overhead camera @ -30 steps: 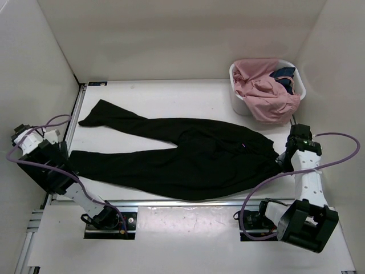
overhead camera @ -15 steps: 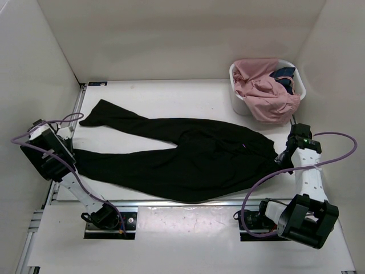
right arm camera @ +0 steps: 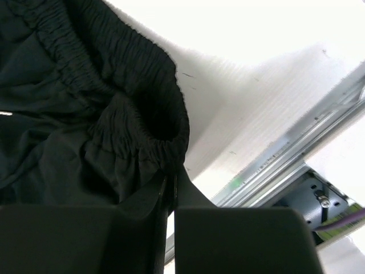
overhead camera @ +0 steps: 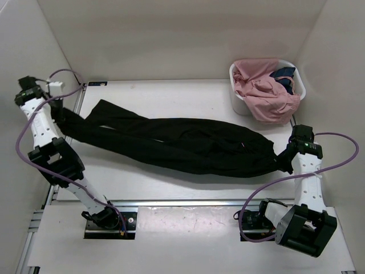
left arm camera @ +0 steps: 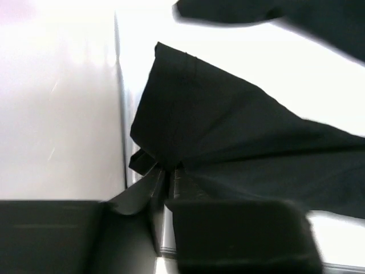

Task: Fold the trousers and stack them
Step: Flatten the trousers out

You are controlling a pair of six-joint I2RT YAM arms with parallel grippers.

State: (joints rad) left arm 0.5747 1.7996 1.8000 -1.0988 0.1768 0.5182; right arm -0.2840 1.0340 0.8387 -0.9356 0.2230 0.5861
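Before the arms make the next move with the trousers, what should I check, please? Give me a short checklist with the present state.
1. Grip of left claw on one leg hem: ok, shut.
2. Grip of right claw on waistband: ok, shut.
3. The trousers stretched between them: ok.
4. The second leg hem also held: not ok, lies free on table.
5. Gap from trousers to basket: ok.
6. Fabric layers each claw pinches: cannot tell.

Grip: my pincer is pinched tight on the trousers, fingers together.
Waistband: the gathered waistband curls over just ahead of my tips.
Table: the white table lies ahead, to my right.
Rail: a metal rail slants past my right side.
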